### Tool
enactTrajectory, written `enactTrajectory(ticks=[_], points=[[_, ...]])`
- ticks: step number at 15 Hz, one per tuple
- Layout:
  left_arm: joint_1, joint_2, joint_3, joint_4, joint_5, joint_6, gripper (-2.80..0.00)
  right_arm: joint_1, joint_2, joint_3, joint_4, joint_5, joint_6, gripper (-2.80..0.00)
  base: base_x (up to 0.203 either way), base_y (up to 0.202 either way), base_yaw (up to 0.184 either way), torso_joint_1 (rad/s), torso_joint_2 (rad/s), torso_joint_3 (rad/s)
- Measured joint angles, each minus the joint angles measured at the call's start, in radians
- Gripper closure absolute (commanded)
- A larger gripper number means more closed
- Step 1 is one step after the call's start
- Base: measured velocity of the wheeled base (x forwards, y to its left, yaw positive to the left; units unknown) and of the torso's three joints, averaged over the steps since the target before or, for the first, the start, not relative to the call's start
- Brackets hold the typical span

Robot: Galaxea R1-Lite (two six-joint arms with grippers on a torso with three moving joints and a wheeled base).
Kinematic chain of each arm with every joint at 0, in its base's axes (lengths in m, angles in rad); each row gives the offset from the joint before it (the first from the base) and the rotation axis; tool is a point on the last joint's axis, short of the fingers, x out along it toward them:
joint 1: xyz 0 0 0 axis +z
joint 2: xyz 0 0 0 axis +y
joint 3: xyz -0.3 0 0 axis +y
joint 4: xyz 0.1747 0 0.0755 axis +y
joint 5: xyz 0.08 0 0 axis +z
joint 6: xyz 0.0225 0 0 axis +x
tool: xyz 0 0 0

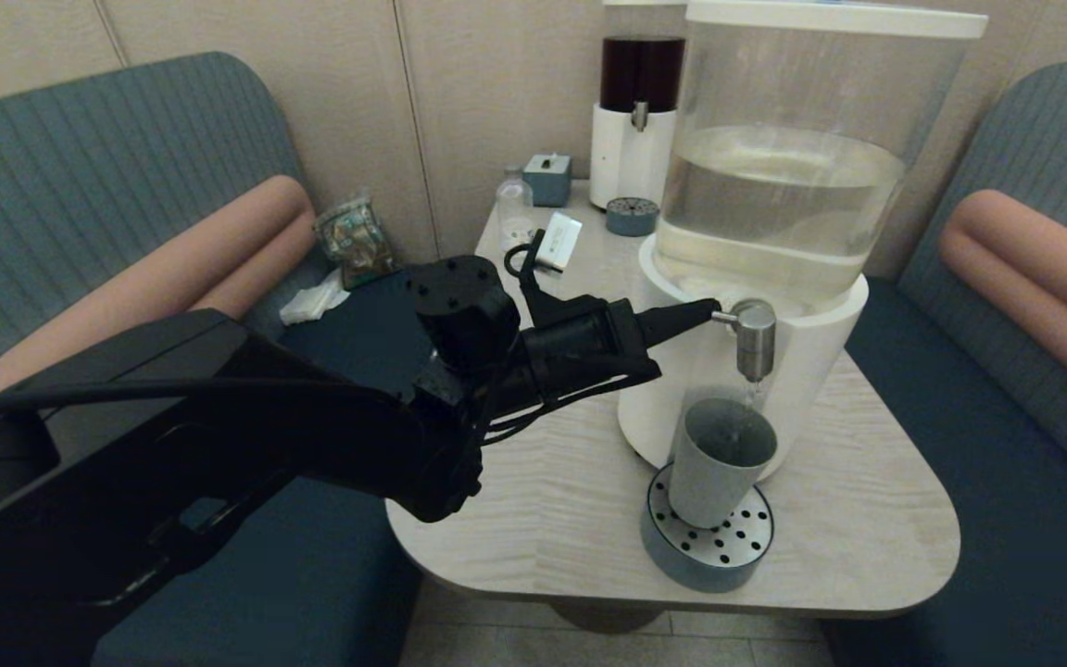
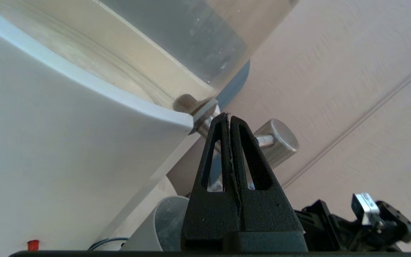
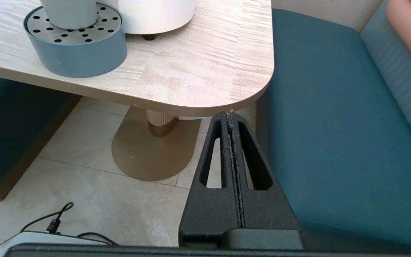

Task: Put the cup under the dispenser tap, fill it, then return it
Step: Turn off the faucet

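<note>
The grey-green cup (image 1: pixel 717 461) stands upright on the round blue-grey tray (image 1: pixel 686 565), directly below the brushed-steel dispenser tap (image 1: pixel 756 338). A thin clear stream runs from the tap into the cup. My left gripper (image 1: pixel 711 309) is shut, with its tips against the tap's stem beside the white base. In the left wrist view the shut gripper (image 2: pixel 228 117) sits in front of the tap (image 2: pixel 276 142), and the cup (image 2: pixel 162 225) shows below. My right gripper (image 3: pixel 229 115) is shut and empty, parked below the table's front right corner.
The big clear-tank dispenser (image 1: pixel 779 185) fills the table's right half. Behind it stand a dark-liquid dispenser (image 1: pixel 637 120), a second small tray (image 1: pixel 632 217), a clear bottle (image 1: pixel 514 206), a grey box (image 1: pixel 548 178) and a white device (image 1: pixel 558 241). Teal benches flank the table (image 1: pixel 543 500).
</note>
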Motion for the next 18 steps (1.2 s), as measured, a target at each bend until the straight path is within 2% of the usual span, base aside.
enactTrajectory(ticks=[4,8,12,18], points=[[0.010,-0.030,0.058,-0.011,0.052,0.003,0.00,0.000,0.000,0.000,0.000,0.000,0.000,0.00,0.000,0.000,0.000,0.000,0.00,0.000],[0.033,-0.074,0.153,-0.021,0.075,0.058,0.00,0.000,0.000,0.000,0.000,0.000,0.000,0.00,0.000,0.000,0.000,0.000,0.00,0.000],[0.033,-0.110,0.215,-0.064,0.078,0.059,0.00,0.000,0.000,0.000,0.000,0.000,0.000,0.00,0.000,0.000,0.000,0.000,0.00,0.000],[-0.012,-0.132,0.251,-0.085,0.068,0.057,0.00,0.000,0.000,0.000,0.000,0.000,0.000,0.00,0.000,0.000,0.000,0.000,0.00,0.000]])
